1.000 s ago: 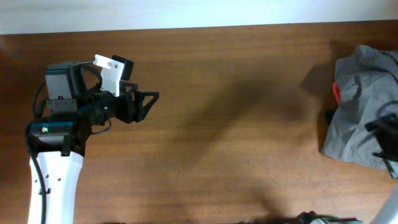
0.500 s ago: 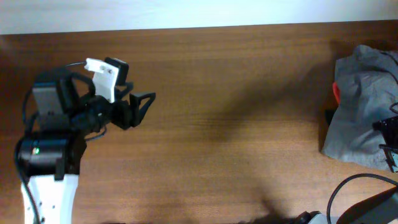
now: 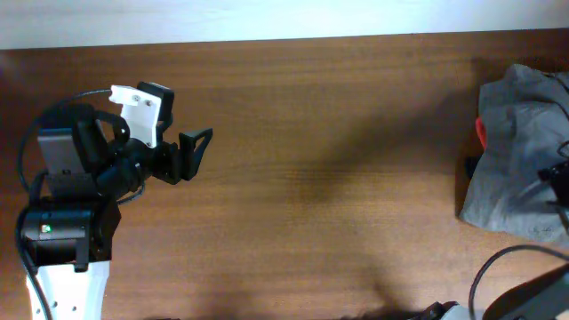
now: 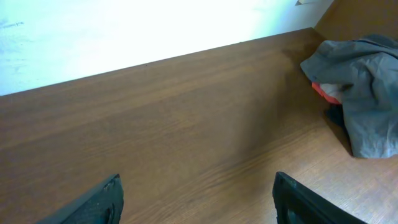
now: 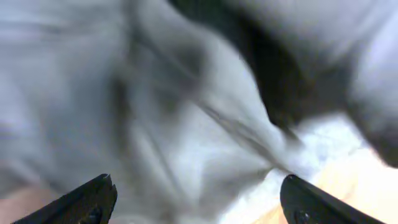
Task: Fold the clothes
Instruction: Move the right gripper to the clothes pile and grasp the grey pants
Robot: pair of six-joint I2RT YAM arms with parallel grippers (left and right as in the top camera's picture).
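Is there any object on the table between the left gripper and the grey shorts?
No, nothing visible: only bare table lies between the open left gripper and the grey shorts at the right edge.

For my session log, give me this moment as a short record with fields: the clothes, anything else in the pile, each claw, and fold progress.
clothes: grey shorts, crumpled in a heap at the right edge of the table
other garment: red fabric showing at the heap's left side
left claw: open, empty, over bare table far from the heap
right claw: open, close over the grey fabric; blurred, contact unclear
fold progress: not started
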